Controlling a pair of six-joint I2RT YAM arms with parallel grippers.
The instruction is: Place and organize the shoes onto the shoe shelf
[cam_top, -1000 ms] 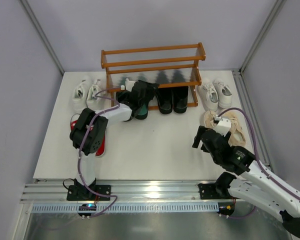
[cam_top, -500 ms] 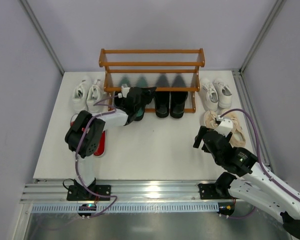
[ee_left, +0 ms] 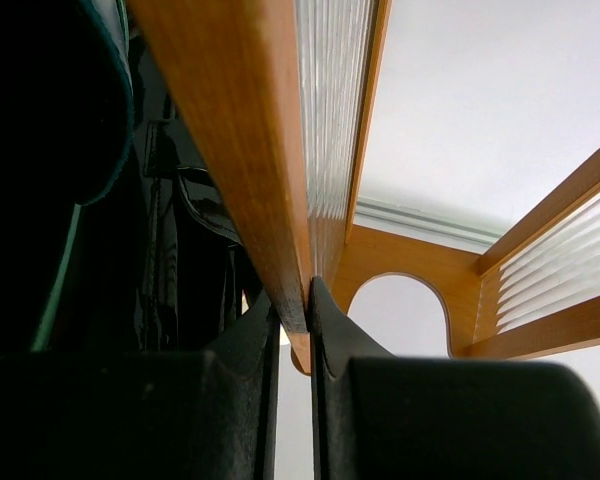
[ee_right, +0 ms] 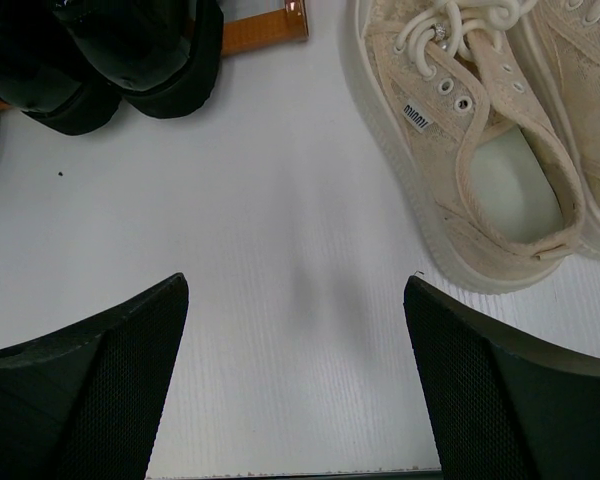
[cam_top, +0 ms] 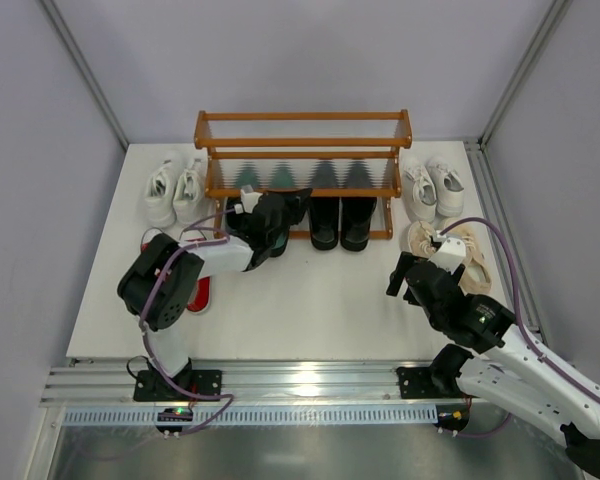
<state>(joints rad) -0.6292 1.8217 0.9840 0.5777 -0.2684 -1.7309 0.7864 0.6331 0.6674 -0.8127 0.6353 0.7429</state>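
Shelf (cam_top: 302,116): orange-brown wood, three slatted tiers, rounded side posts; stands at the rear middle of the white worktop (cam_top: 310,300).
Bottom tier: glossy black loafers (cam_top: 342,222) side by side; a dark shoe to their left is mostly hidden by the arm.
Left pincer (ee_left: 309,300): pressed together on a wooden rail of the shelf.
Left of shelf: white sneakers (cam_top: 173,190); red sneakers (cam_top: 202,293) partly under the left arm.
Right of shelf: second white pair (cam_top: 430,187), beige sneakers (cam_top: 458,250) nearer.
Right pincer (ee_right: 295,300): spread, over bare worktop beside the beige sneakers.
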